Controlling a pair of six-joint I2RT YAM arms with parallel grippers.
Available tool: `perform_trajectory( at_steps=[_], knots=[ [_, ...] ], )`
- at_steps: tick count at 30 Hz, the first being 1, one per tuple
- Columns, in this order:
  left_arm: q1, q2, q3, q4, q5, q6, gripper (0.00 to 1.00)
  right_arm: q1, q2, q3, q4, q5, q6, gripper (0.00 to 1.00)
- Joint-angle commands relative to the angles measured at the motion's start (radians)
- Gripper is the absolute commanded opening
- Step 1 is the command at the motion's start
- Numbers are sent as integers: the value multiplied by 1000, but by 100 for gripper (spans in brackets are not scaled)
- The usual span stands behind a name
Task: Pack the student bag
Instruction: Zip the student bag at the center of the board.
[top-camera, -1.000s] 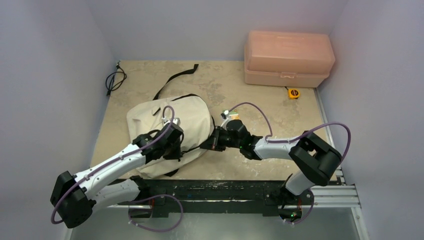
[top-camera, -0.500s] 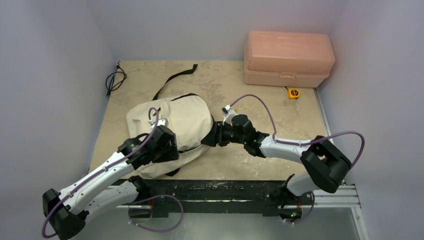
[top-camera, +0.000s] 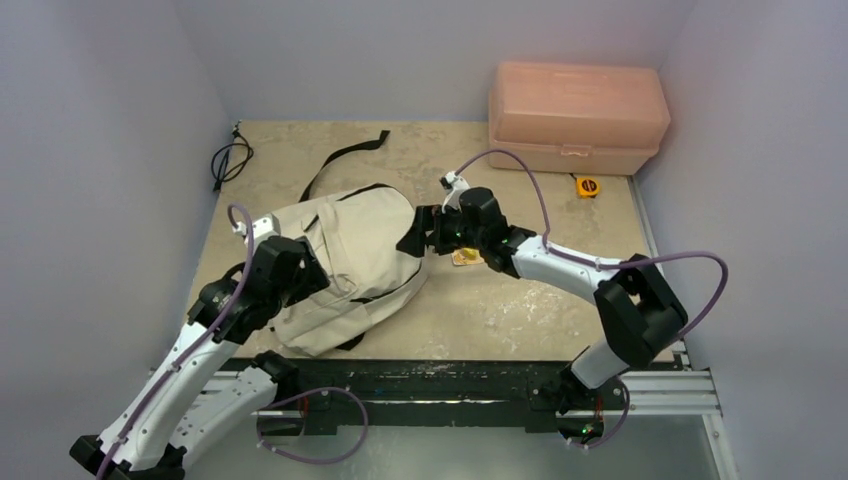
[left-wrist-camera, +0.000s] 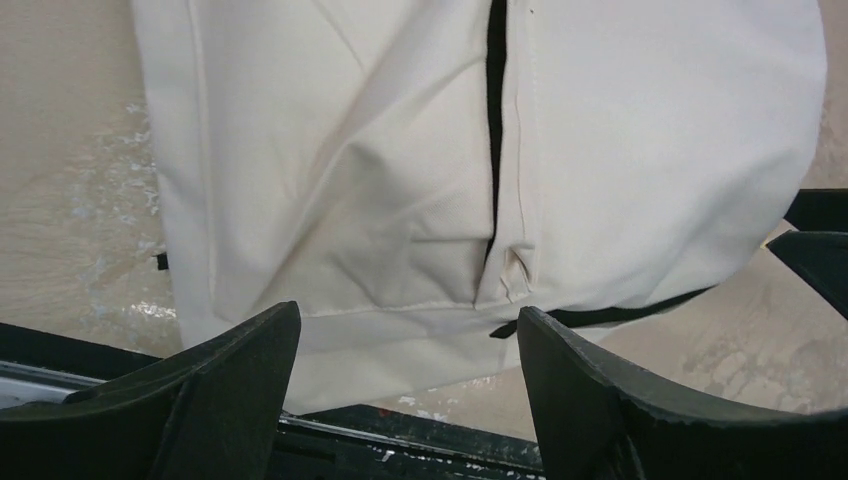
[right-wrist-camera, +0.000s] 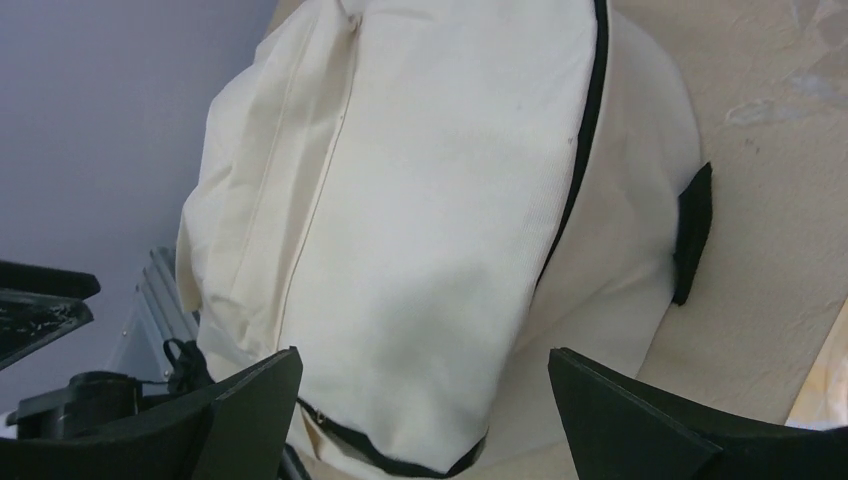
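The student bag (top-camera: 350, 250), cream fabric with black zipper lines, lies flat on the table's left half, and one black strap (top-camera: 345, 160) trails toward the back. My left gripper (top-camera: 312, 283) hovers at the bag's near-left side. In the left wrist view, the left gripper (left-wrist-camera: 407, 315) is open, with the bag (left-wrist-camera: 400, 150) beyond its fingers and nothing between them. At the bag's right edge my right gripper (top-camera: 415, 232) is also open. The right wrist view shows the right gripper (right-wrist-camera: 422, 355) spread wide above the bag (right-wrist-camera: 430, 200), holding nothing.
A salmon-pink plastic box (top-camera: 575, 115) stands at the back right, with a yellow tape measure (top-camera: 587, 186) in front of it. A small yellow-orange item (top-camera: 463, 257) lies under the right arm. A black cable (top-camera: 230, 160) is coiled at the back left. The black rail (top-camera: 420, 380) runs along the near edge.
Both grippers have opened and let go of the bag. The left arm drew back to the left, the right gripper moved toward the back, and the bag settled flatter.
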Motion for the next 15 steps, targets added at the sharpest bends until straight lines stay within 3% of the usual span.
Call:
perform_trajectory(
  at_steps=[1,5,6,8,12,15],
  knots=[
    [67,37,24,8,-29,50,80,-35,86,148,-83,6,-73,99],
    [109,84,-29,101,50,40,79,-41,164,231,-118,62,-142,98],
    [113,96,-48,136,61,41,77,-41,189,257,-127,64,-160,94],
    [118,137,-74,200,86,40,67,-42,228,285,-129,57,-172,79],
    [125,246,-109,303,92,31,55,-42,247,248,-86,62,-154,30],
    [134,339,-104,345,55,30,47,-42,224,152,-32,26,-125,1]
  ],
)
